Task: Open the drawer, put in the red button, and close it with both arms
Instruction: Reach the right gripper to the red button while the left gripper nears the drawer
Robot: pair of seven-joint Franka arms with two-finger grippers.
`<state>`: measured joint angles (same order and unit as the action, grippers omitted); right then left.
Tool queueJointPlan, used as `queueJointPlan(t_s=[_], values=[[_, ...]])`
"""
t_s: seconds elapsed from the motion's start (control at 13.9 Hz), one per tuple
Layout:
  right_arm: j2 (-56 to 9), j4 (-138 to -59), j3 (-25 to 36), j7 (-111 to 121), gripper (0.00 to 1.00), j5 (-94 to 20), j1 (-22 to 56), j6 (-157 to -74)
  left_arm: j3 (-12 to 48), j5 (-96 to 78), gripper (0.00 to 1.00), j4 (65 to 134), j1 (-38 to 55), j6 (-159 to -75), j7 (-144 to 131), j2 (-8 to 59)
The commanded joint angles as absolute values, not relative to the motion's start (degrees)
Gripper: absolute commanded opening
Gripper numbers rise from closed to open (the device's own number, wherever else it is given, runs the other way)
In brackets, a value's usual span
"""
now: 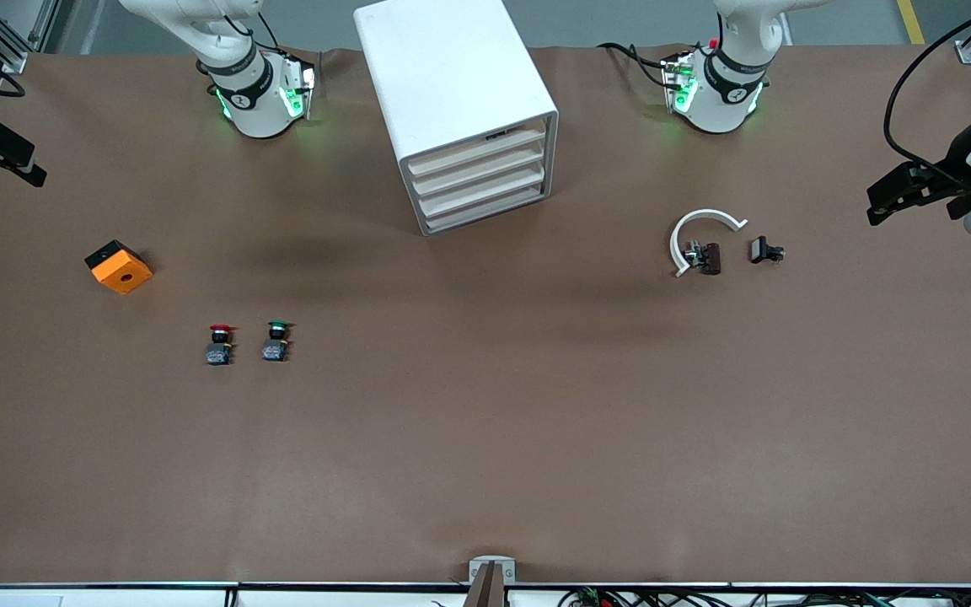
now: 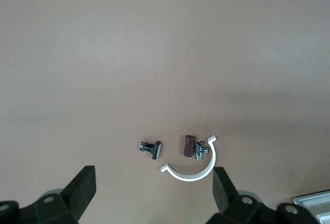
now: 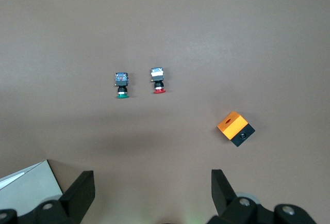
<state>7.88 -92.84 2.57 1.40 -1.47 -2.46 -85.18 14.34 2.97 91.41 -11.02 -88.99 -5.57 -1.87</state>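
The white cabinet point(image 1: 452, 84) stands between the two arm bases, and all four cream-fronted drawers point(image 1: 479, 173) are shut. The red button point(image 1: 219, 344) lies on its side on the table beside the green-capped button point(image 1: 276, 341), toward the right arm's end. Both also show in the right wrist view, the red button point(image 3: 158, 79) and the green one point(image 3: 121, 84). My right gripper point(image 1: 26, 164) point(image 3: 150, 195) is open and empty, high over the right arm's end of the table. My left gripper point(image 1: 877, 202) point(image 2: 153, 195) is open and empty, high over the left arm's end.
An orange cube with a hole point(image 1: 119, 266) point(image 3: 235, 128) lies near the right arm's end. A white C-shaped clamp point(image 1: 700, 236) point(image 2: 193, 170) with a brown part point(image 2: 189, 145) and a small black part point(image 1: 764, 250) point(image 2: 151, 148) lie toward the left arm's end.
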Motion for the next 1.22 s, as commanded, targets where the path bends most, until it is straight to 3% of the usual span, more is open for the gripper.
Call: queueJointPlan(t_s=[0.0, 0.22, 0.65, 0.79, 1.15], values=[[9.32, -93.87, 2.2, 0.88, 1.0, -1.93, -2.72, -85.34, 14.68, 2.28, 1.0, 90.53, -11.51, -88.51, -5.63, -1.5], [9.23, -93.69, 2.2, 0.88, 1.0, -1.93, -2.72, -85.34, 14.59, 2.55, 1.0, 90.18, -11.43, -88.51, -5.8, -0.89], [6.42, -91.93, 2.29, 0.97, 1.0, -1.5, -2.81, -85.34, 14.85, 2.37, 1.0, 89.12, -10.38, -89.3, -7.72, 8.07], [1.43, -90.98, 2.37, 1.05, 1.0, -1.58, -3.34, -85.17, 14.85, 2.28, 1.0, 89.91, -7.83, -88.68, -20.14, 10.71], [-3.77, -90.61, 2.64, 2.36, 1.0, -2.02, -4.65, -85.17, 15.29, 1.58, 1.0, 89.83, 1.47, -86.22, -53.88, 18.7]])
